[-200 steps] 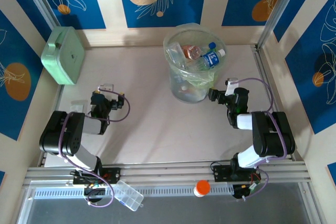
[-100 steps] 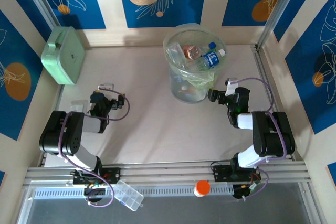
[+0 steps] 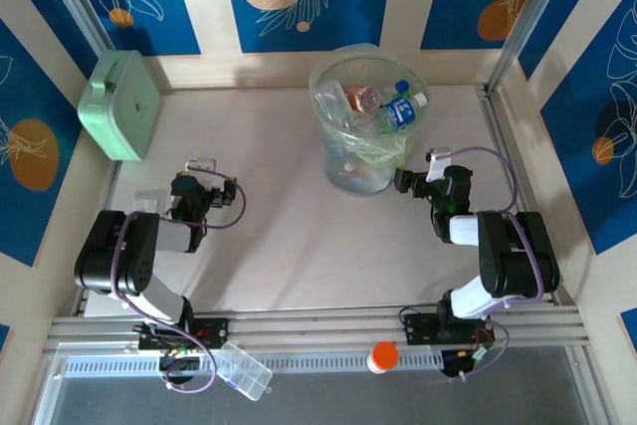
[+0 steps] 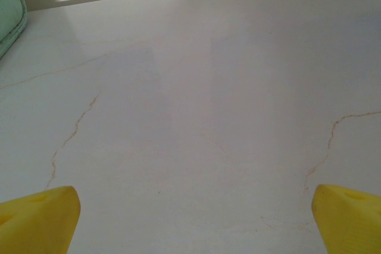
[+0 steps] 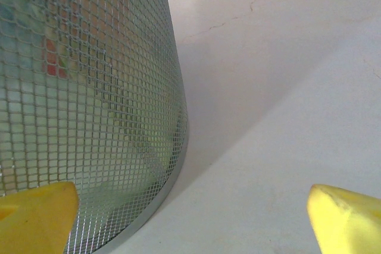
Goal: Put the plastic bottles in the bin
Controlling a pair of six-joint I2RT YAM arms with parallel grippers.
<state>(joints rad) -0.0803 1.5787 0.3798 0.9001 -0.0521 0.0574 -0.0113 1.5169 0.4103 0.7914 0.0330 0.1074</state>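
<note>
The bin (image 3: 366, 128) stands at the back middle of the table, a round grey-green bucket with a clear liner. Several plastic bottles lie inside it; a clear one with a white cap and blue label (image 3: 402, 106) is on top. In the right wrist view the bin's mesh wall (image 5: 89, 87) rises at the left, with coloured shapes showing dimly through it. My right gripper (image 3: 416, 172) (image 5: 190, 224) sits low just right of the bin's base, open, with bare table between its yellow fingertips (image 5: 351, 221). My left gripper (image 3: 203, 168) (image 4: 193, 224) rests open over bare table at the left.
A mint green square box (image 3: 121, 104) (image 4: 9, 16) leans at the back left corner. An orange-capped white jar (image 3: 382, 356) and a clear compartment case (image 3: 244, 370) lie on the front rail below the arm bases. Walls close in both sides.
</note>
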